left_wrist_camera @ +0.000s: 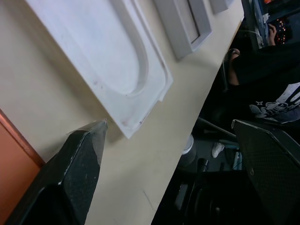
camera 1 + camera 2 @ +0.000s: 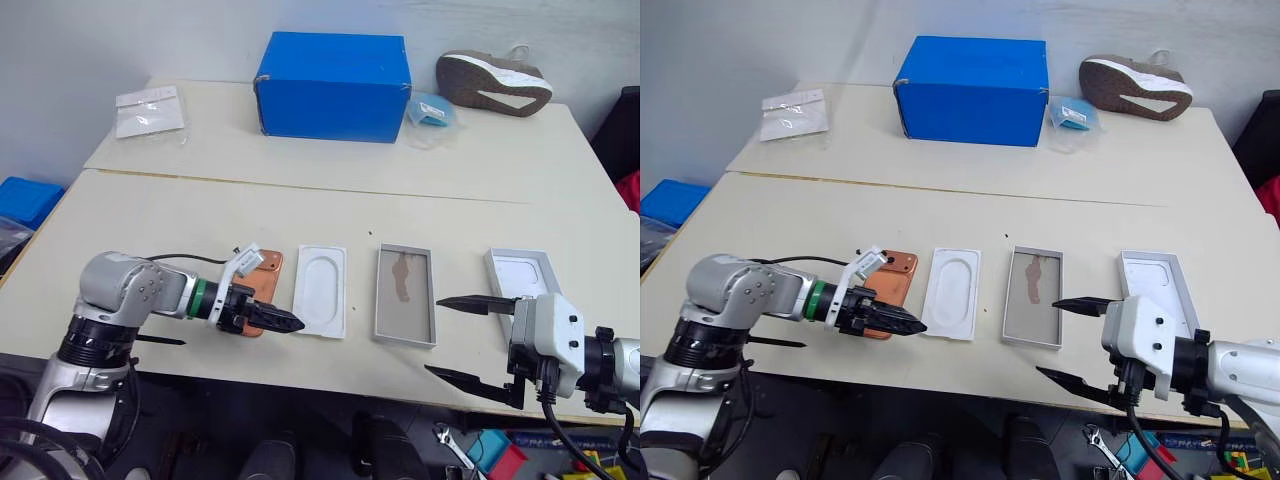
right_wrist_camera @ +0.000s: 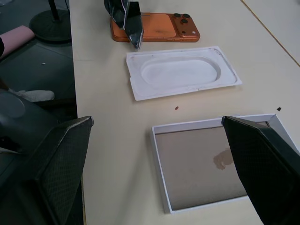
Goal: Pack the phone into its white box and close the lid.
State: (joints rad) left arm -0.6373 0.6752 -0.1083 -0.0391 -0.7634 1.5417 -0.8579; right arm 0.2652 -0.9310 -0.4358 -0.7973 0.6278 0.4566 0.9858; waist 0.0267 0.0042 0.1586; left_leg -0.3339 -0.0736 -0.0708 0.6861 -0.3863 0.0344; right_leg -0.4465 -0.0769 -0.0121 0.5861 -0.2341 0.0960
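Near table (image 2: 150,215) front edge: phone (image 3: 157,27), white box (image 2: 405,294) apart; both grippers' fingers spread, empty.

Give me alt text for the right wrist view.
The white box lies open between the right gripper's spread fingers. Beyond it lie a white insert and the orange phone, with the left gripper over the phone's end.

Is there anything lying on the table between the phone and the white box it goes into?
Yes. The flat white insert lies on the table between the phone and the white box.
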